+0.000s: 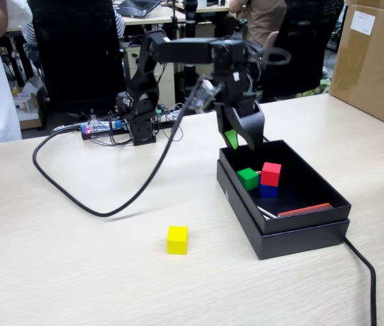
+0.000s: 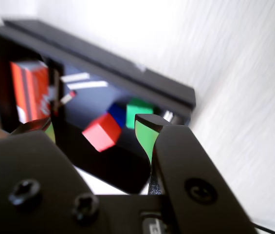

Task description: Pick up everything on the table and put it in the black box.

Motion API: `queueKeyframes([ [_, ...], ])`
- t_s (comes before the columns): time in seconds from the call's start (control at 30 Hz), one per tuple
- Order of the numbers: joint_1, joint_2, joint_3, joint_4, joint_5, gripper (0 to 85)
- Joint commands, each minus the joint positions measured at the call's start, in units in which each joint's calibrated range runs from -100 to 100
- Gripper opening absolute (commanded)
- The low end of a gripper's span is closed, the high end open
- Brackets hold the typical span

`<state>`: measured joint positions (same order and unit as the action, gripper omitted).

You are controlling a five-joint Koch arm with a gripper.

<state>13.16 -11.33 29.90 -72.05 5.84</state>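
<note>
The end effector hangs above the far left corner of the black box in the fixed view, its two jaws spread apart with nothing between them; the wrist view shows the same gap, green pads on the inner faces and the box interior visible through it. Inside the box, the red cube sits on top of the blue cube, with the green cube touching them just to the left in the fixed view. In the wrist view the red cube appears tilted, with the blue cube and green cube just behind it. An orange-red packet lies along the near inner wall of the box. The yellow cube stands alone on the pale wood-grain tabletop, outside the box and well to its left in the fixed view, near the front. A black cable loops across the tabletop from the arm's base toward the wrist, and a brown cardboard carton stands at the far right edge.
</note>
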Motion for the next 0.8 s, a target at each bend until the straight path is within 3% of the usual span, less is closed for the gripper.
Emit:
queueKeyframes([
  [0.0, -4.88, -9.04, 2.83, -0.05, -3.32, 38.4],
  [0.13, -10.01, -4.68, 4.83, -0.05, -6.15, 40.7],
  [0.27, -13.92, 7.60, 12.90, -0.05, -7.08, 41.6],
  [0.5, -16.02, 29.28, 28.49, -0.05, -4.59, 41.8],
  [0.77, -15.68, 41.10, 32.84, -0.05, -2.34, 41.8],
])
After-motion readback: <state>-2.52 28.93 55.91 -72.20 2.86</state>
